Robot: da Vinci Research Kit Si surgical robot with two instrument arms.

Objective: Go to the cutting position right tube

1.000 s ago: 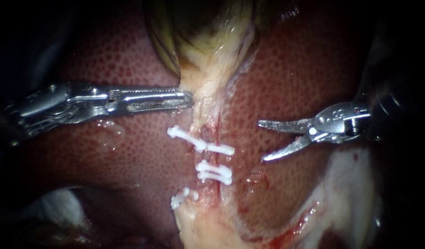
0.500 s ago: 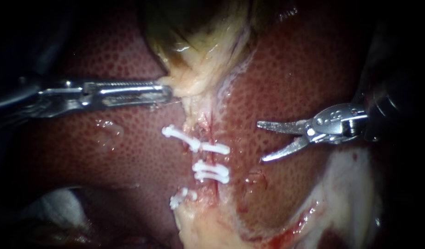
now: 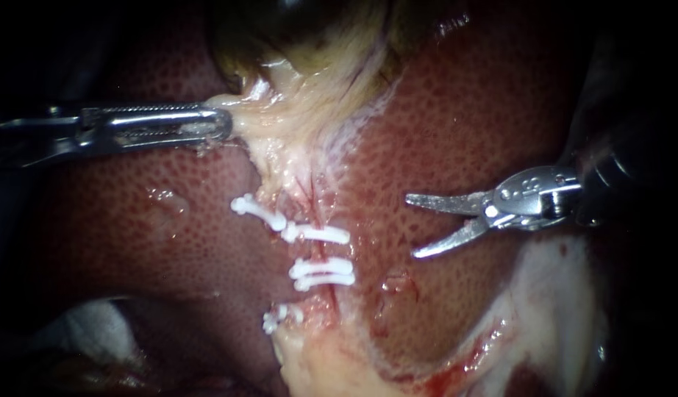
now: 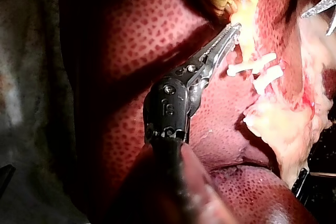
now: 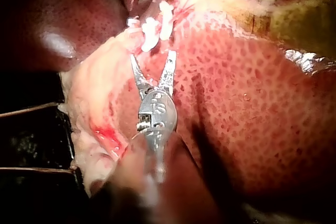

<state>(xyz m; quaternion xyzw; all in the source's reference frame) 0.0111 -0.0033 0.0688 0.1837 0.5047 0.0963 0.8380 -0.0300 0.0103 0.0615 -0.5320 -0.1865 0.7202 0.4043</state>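
Jaws of the left instrument [image 3: 220, 125] are clenched on the pale neck of the gallbladder [image 3: 317, 44], which stretches sideways from the grip across the liver [image 3: 457, 110]. Below that neck a pale strip of tissue runs down the liver's middle, crossed by white clips [image 3: 317, 234]. The right tube [image 3: 319, 252] shows as a reddish strand on the strip's right side, bare between the upper clip and the pair beneath it. The right instrument [image 3: 410, 226] hangs over the liver beside the strip, apart from the tube; its two curved blades are spread and grasp nothing, tips pointing toward the clips. In the right wrist view the clips [image 5: 152, 27] lie just ahead of the spread blades of the right instrument [image 5: 152, 56], untouched.
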